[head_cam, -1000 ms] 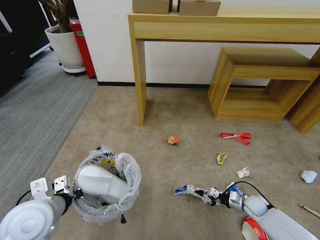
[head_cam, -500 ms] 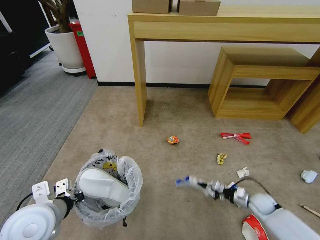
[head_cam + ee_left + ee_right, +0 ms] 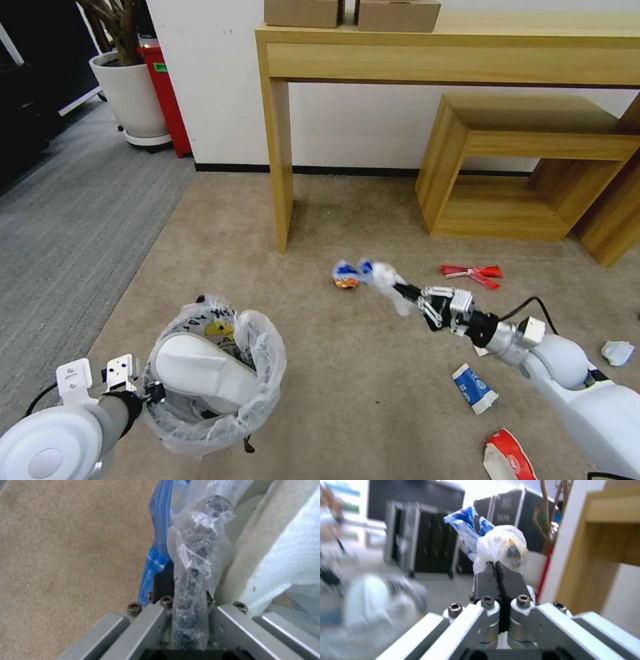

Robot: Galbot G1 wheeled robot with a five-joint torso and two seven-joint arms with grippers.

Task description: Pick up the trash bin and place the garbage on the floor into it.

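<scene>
The trash bin [image 3: 220, 400], lined with a crinkly bag, stands on the beige floor [image 3: 347, 413] at lower left with a white slipper [image 3: 200, 370] inside. My left gripper [image 3: 153, 391] is shut on its bag-covered rim [image 3: 193, 575]. My right gripper [image 3: 408, 293] hangs above the carpet, shut on a blue-and-white plastic wrapper [image 3: 370, 272] [image 3: 493, 542]. Other garbage lies around: an orange packet [image 3: 345, 284], red wrappers [image 3: 475, 273], a blue carton [image 3: 475, 389], a red-and-white carton [image 3: 508, 460] and crumpled white paper [image 3: 618, 352].
A wooden console table [image 3: 280, 153] and a low wooden shelf unit [image 3: 527, 167] stand against the far wall. Grey striped carpet [image 3: 60, 227] lies to the left, with a potted plant [image 3: 130, 93] and a red bin [image 3: 163, 87] beyond.
My right arm has lifted the blue-and-white wrapper off the carpet and swung it up and away from me. The blue carton beneath the arm has come into view. The bin and left gripper stay put.
</scene>
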